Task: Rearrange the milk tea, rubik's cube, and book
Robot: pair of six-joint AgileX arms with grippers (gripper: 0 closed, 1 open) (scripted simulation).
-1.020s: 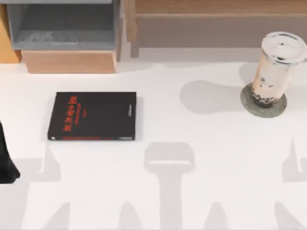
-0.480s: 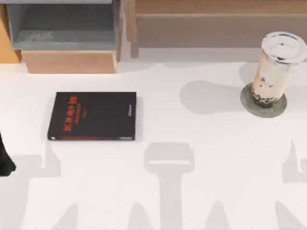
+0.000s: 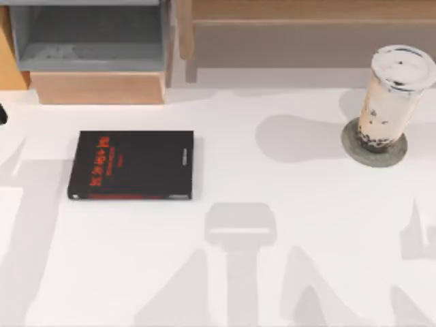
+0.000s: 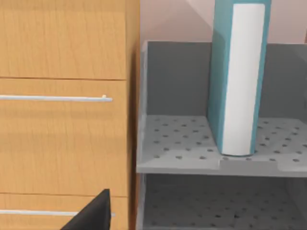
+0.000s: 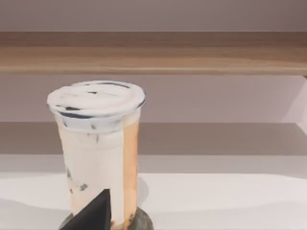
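Top view, near to far. The book [image 3: 131, 165] lies flat on the white table [image 3: 293, 204], left of centre of the frame, black cover up. Red lettering runs along its left part and a red strip along its near edge; the characters are too small to read. The milk tea [image 3: 393, 99] stands upright at the right edge on a grey disc [image 3: 375, 144]: clear cup, beige drink, dark pearls at the bottom, white lid. At the far left edge, a dark bit of the left arm [image 3: 3, 114]; whether its jaws are released or clenched cannot be told.

Upper left of the frame: a grey shelf unit [image 3: 88, 41] beside a wood cabinet [image 3: 12, 61].

Left wrist view: the cabinet's drawer fronts with thin metal handles [image 4: 55, 98], and the grey perforated shelf [image 4: 182, 143] holding an upright blue book [image 4: 238, 76], white page edge facing out.

Right wrist view: the milk tea [image 5: 98, 148] side-on, on its disc [image 5: 141, 221], with a wooden ledge [image 5: 192, 52] behind. The right jaws' state cannot be told.
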